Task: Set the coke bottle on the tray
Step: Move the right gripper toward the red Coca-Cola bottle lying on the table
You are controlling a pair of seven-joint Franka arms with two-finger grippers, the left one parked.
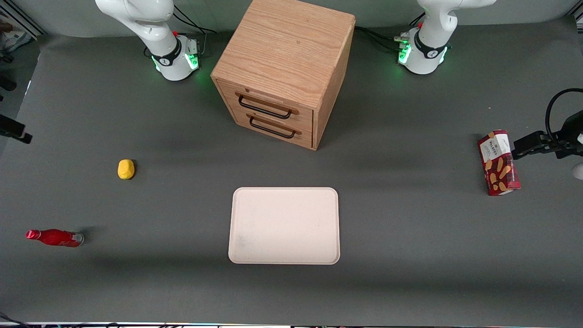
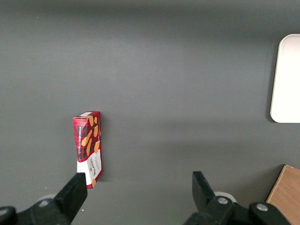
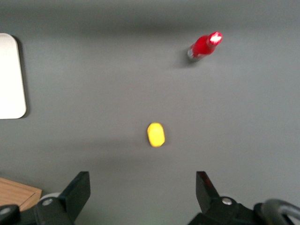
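The coke bottle, small and red with a red cap, lies on its side on the grey table toward the working arm's end, well apart from the tray. The cream-pink tray lies flat near the table's middle with nothing on it. In the right wrist view my gripper hangs open high above the table, with nothing between its fingers. The coke bottle and an edge of the tray both show well away from the fingertips. An edge of the tray also shows in the left wrist view.
A small yellow lump sits between the bottle and the wooden two-drawer cabinet, and the lump shows just ahead of my fingers. A red biscuit box stands toward the parked arm's end.
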